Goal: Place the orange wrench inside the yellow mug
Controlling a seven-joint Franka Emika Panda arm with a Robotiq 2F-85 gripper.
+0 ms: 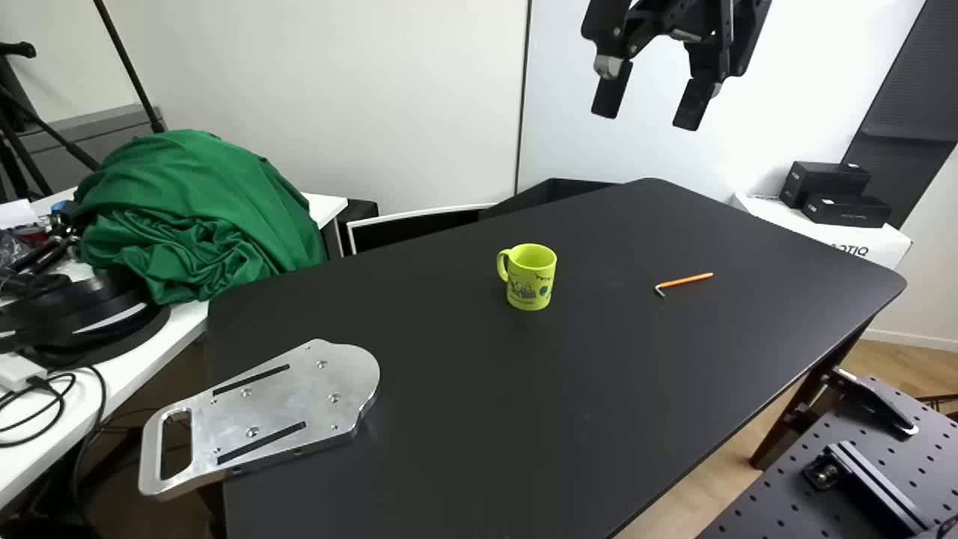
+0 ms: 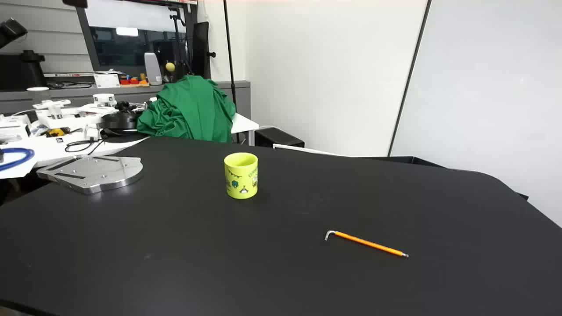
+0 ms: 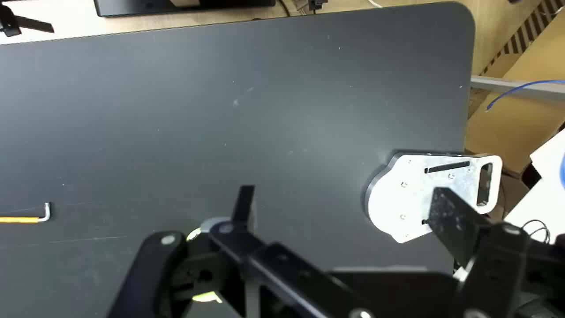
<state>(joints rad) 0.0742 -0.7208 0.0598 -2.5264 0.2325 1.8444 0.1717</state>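
The orange wrench (image 1: 686,281) lies flat on the black table, its bent silver end toward the yellow mug (image 1: 531,278). The wrench also shows in an exterior view (image 2: 369,243), and partly at the left edge of the wrist view (image 3: 20,219). The mug stands upright; its handle is hidden in an exterior view (image 2: 241,177). In the wrist view only slivers of the mug (image 3: 205,297) show behind the finger linkage. My gripper (image 1: 651,103) is open and empty, high above the table. Its fingers are spread wide in the wrist view (image 3: 342,198).
A silver metal plate (image 1: 277,408) lies at the table's edge, partly overhanging, on the mug's other side from the wrench. A green cloth (image 1: 194,209) is heaped on a white side table. A black perforated board (image 1: 846,464) stands beside the table (image 1: 464,419).
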